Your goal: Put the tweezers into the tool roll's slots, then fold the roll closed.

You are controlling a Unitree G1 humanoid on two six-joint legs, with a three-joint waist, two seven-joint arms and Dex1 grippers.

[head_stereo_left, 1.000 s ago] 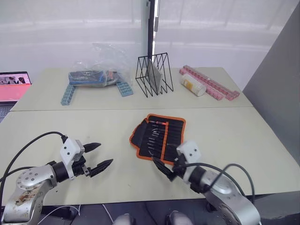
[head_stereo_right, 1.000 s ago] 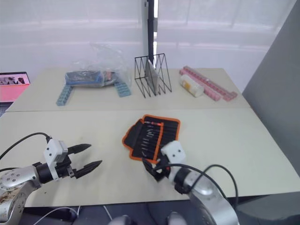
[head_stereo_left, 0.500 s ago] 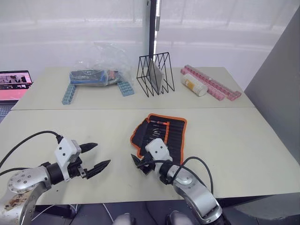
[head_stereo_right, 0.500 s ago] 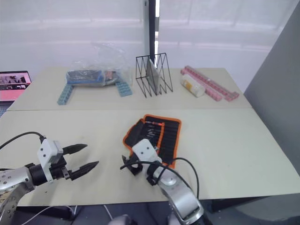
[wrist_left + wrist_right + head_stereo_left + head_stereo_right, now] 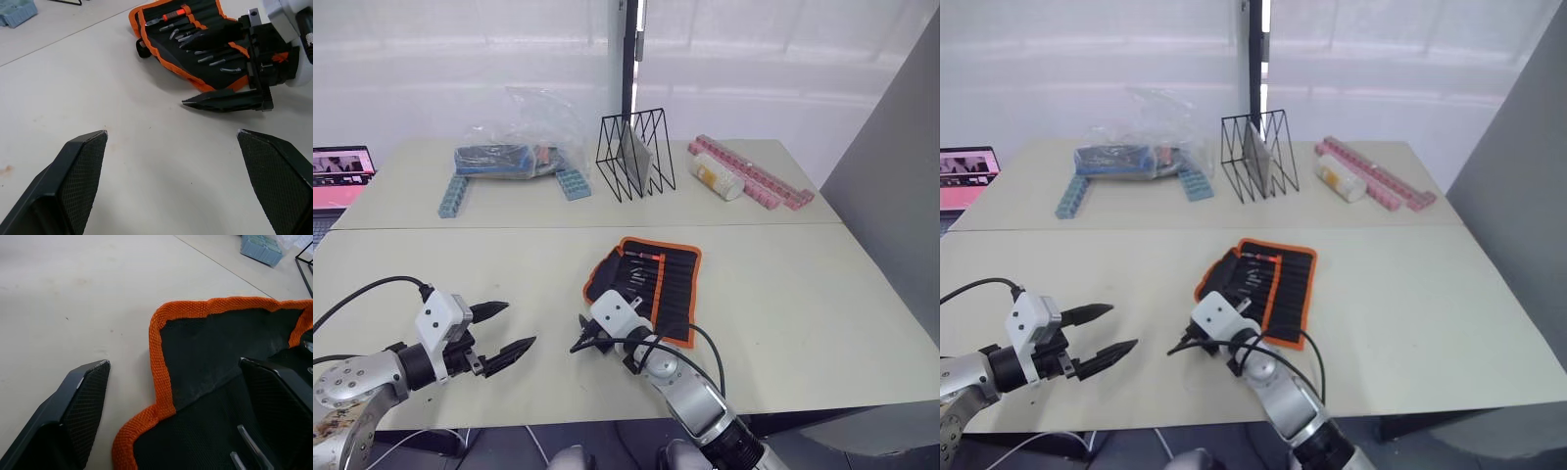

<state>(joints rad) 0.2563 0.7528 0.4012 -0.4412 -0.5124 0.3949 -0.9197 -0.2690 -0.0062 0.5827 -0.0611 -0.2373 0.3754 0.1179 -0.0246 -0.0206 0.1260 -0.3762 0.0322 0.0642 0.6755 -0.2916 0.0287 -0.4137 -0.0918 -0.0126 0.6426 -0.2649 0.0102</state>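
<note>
The tool roll [image 5: 649,282] lies open on the near table, black with orange trim. Several tweezers [image 5: 208,49] sit side by side in its slots [image 5: 641,286], metal tips showing. My right gripper [image 5: 583,335] is open at the roll's near left edge. In the right wrist view its fingers [image 5: 73,411] straddle the orange trim [image 5: 159,367], one over bare table, the other over the black fabric. My left gripper [image 5: 520,324] is open and empty over bare table, left of the roll and apart from it.
On the far table stand a black wire rack [image 5: 636,155], a clear plastic bag of items [image 5: 514,147], blue bricks [image 5: 453,196], a white bottle [image 5: 715,177] and pink strips [image 5: 754,174]. A laptop [image 5: 337,176] sits at far left. A grey panel [image 5: 891,196] rises at right.
My right arm has swung left, from the roll's near right corner to its near left edge. My left gripper has drifted slightly left, still open.
</note>
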